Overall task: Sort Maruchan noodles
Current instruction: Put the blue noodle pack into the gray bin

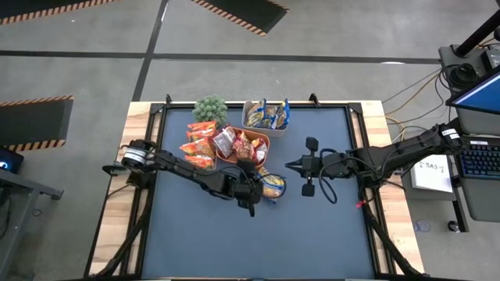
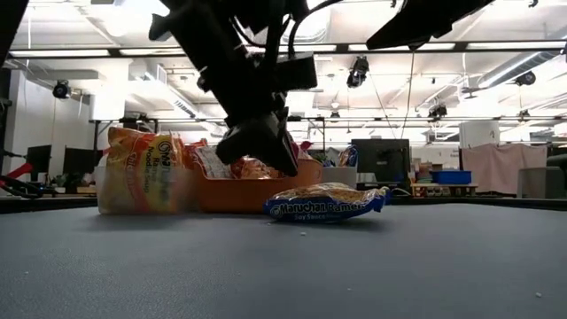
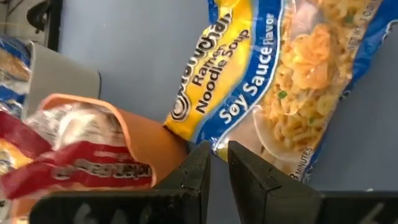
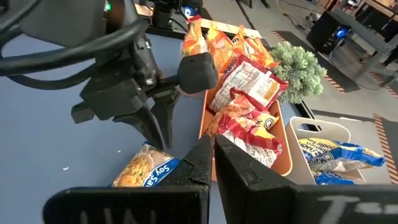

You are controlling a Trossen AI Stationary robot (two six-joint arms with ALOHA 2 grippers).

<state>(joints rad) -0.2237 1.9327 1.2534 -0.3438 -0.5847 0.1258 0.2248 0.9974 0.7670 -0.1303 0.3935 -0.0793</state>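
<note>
Pincer check: left pincer (image 1: 251, 204) poised just above blue-and-yellow noodle packet (image 1: 273, 185), fingers nearly together, grasping nothing.
That packet lies flat on the dark counter (image 1: 203, 242), touching the near right corner of the orange tray (image 1: 262, 139), which holds red packets (image 4: 249, 134). Orange packets (image 1: 200, 147) stand left of the tray; blue-and-yellow packets (image 1: 266, 115) fill the grey-white tub (image 1: 248, 105) beyond. Right pincer (image 1: 291, 165) hangs clenched and empty, right of the tray.
</note>
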